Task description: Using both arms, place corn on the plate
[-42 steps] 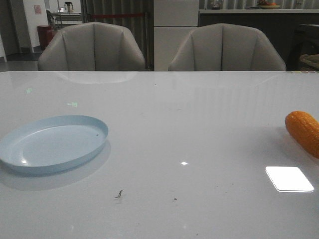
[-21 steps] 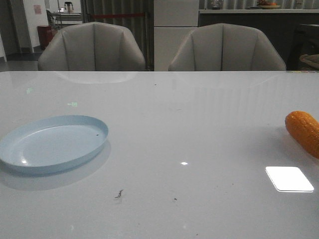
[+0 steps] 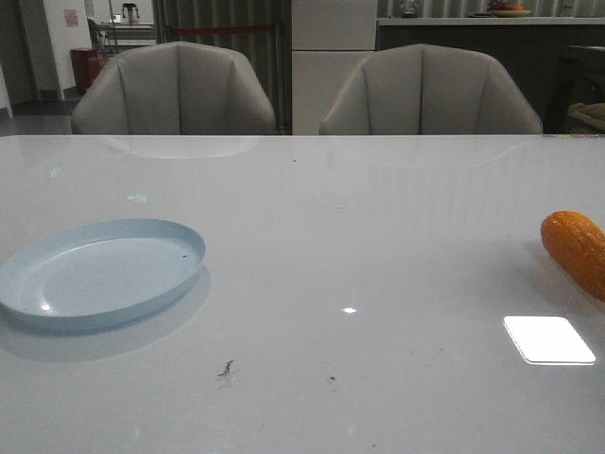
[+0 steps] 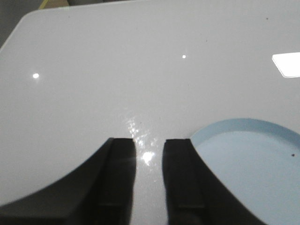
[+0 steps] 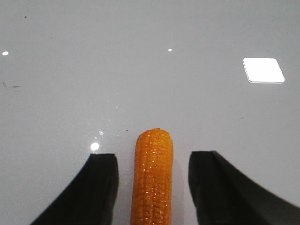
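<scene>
Corn cob (image 5: 153, 176) lying lengthwise between spread fingers of right gripper (image 5: 153, 187), untouched, lined up for a grasp. Left gripper (image 4: 149, 176) narrowly parted, empty, pale-blue plate (image 4: 253, 164) just beside one finger, likely opening to grasp it. White table (image 3: 378, 208) under both.

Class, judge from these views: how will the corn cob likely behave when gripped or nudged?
The corn is a rounded cylinder lying on a glossy table, so it probably rolls if nudged sideways. Its bumpy kernels should aid grip. It looks stiff, keeping its shape between the right gripper's open fingers.
</scene>
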Robot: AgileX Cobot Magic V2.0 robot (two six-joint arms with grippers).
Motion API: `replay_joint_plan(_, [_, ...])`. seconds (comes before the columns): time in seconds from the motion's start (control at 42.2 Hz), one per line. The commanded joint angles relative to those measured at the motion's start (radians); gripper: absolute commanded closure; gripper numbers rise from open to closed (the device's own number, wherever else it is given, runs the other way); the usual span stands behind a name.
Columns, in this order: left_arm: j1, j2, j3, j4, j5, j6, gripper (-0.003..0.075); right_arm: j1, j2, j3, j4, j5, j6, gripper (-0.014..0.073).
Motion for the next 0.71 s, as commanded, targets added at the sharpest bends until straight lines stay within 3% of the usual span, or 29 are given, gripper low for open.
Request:
replay_joint_plan(0.0, [-0.004,-0.007,-0.034,-0.012,-0.047,-0.004,0.0226,-0.006,-0.012,-0.031,0.003,-0.093,-0.003,0.0074])
replay_joint_plan(0.047, [-0.004,-0.006,-0.039,-0.028,-0.030,-0.004,0.0159,-0.006,-0.012,-0.031,0.003,-0.092,-0.003,0.0074])
replay_joint_plan(0.095, [-0.004,-0.006,-0.061,-0.055,0.022,-0.004,0.0143,-0.006,-0.012,-0.031,0.003,-0.091,-0.003,0.0074])
replay_joint_plan(0.45, [-0.004,0.160,-0.467,-0.085,0.566,-0.004,0.0146,-0.006,-0.012,-0.031,0.003,-0.093,-0.003,0.0075])
replay_joint_plan(0.686, [-0.004,0.379,-0.705,-0.085,0.786,-0.004,0.0146,-0.006,-0.012,-0.031,0.003,-0.093,-0.003,0.0075])
